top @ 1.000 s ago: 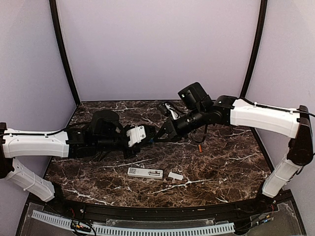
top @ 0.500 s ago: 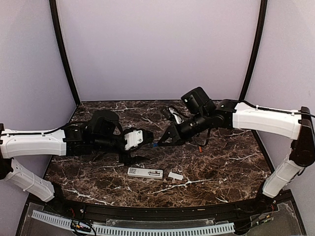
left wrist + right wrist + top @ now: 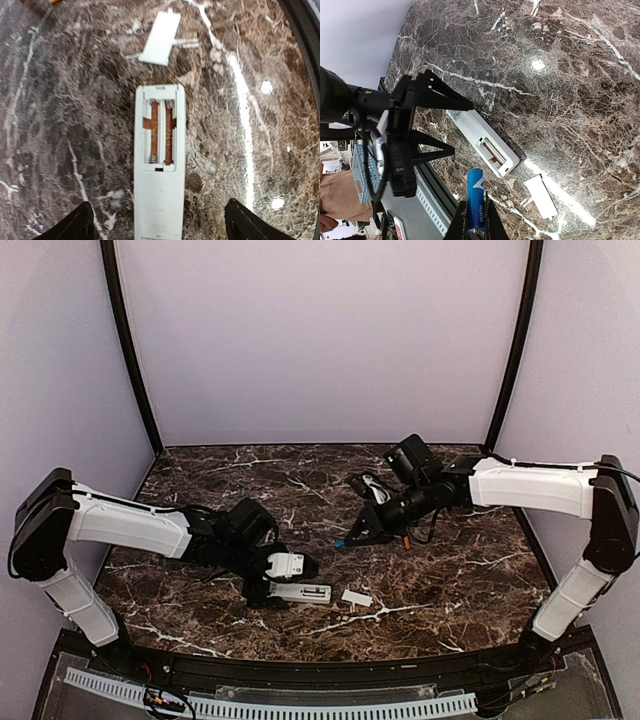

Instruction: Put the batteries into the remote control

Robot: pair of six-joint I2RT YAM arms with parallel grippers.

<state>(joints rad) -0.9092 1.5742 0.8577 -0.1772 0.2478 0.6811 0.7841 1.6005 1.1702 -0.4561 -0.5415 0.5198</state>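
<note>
The left pincer [image 3: 160, 226] stands wide open and holds nothing. It hangs low over the near end of the remote control [image 3: 159, 195], one finger on each side of the white bar; whether either finger touches it cannot be told. The right pincer [image 3: 475, 222] is clamped shut on the blue battery [image 3: 475, 197], gripping one end so that most of the cylinder sticks out past the fingertips. It is held in the air above the tabletop [image 3: 470, 580], apart from the remote.

The remote lies flat near the front middle of the tabletop, back side up. Its battery recess is uncovered and both slots are empty. The white battery cover [image 3: 160, 37] lies loose just beyond the recess end. The orange-red battery [image 3: 407, 539] appears to lie on the tabletop near the right arm, well apart from the remote.

Judged from this, no battery is loaded and the step in hand is bringing the first one over. The next move calls for the left pincer to steady the remote while the right lines the blue battery up lengthwise with one slot, correct end toward the spring, and presses it down.
</note>
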